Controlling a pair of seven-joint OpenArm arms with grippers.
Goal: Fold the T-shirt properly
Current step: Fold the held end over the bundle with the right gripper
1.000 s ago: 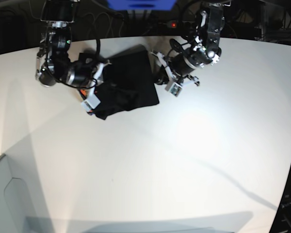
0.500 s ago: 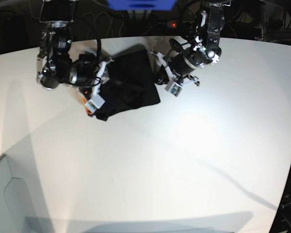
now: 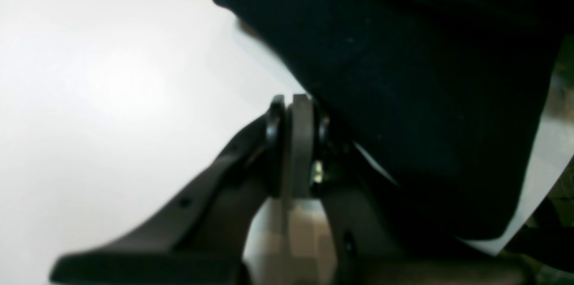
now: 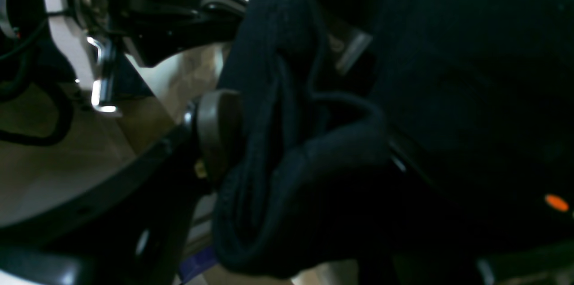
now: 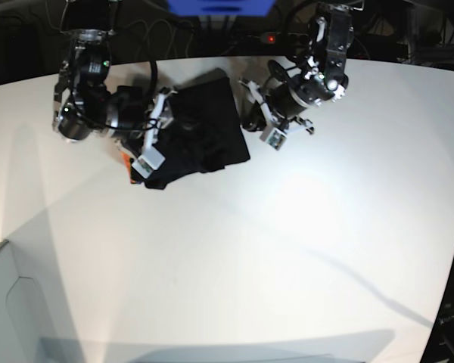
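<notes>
The black T-shirt (image 5: 204, 125) lies folded into a small bundle at the back of the white table (image 5: 250, 249). My right gripper (image 5: 153, 142) is at its left edge. In the right wrist view this gripper (image 4: 305, 141) is open: one grey pad (image 4: 219, 132) shows, a rolled fold of the T-shirt (image 4: 448, 74) lies loosely between the jaws, and the other finger is hidden by cloth. My left gripper (image 5: 250, 117) sits by the bundle's right edge. In the left wrist view it (image 3: 293, 105) is shut with nothing between its pads, and the T-shirt (image 3: 403, 74) lies just to its right.
A small orange object (image 5: 125, 159) peeks out under the right gripper at the bundle's lower left corner. Cables and a blue object (image 5: 219, 6) sit behind the table's far edge. A white boxy panel (image 5: 15, 302) stands at the lower left.
My right gripper's jaws have gone from shut to open at the shirt's left edge, and the arm has shifted slightly. The left arm has barely moved.
</notes>
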